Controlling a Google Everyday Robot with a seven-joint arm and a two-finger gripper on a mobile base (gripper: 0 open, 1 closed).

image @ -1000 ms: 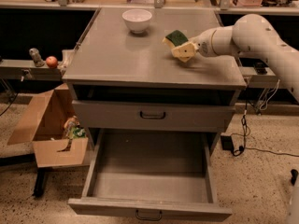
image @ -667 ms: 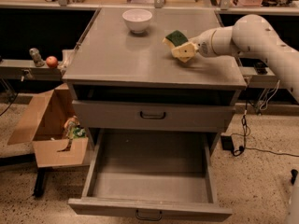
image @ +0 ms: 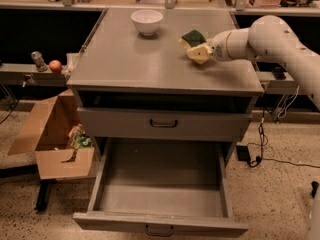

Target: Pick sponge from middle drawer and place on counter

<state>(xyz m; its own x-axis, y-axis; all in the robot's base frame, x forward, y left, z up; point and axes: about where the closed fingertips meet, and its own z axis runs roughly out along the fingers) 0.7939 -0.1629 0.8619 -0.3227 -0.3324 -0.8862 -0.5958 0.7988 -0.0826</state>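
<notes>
The sponge (image: 192, 37) sits toward the desk's (image: 125, 64) far right corner. It touches the tool (image: 198, 53), just beyond and left of its tip. Whether the tool grips it, I cannot tell.

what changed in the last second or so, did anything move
The gripper has been opening, and the sponge shifted slightly. The gripper is over the right rear part of the counter, right beside the sponge, just as it was a second ago. The bowl and the open drawer are where they were.
</notes>
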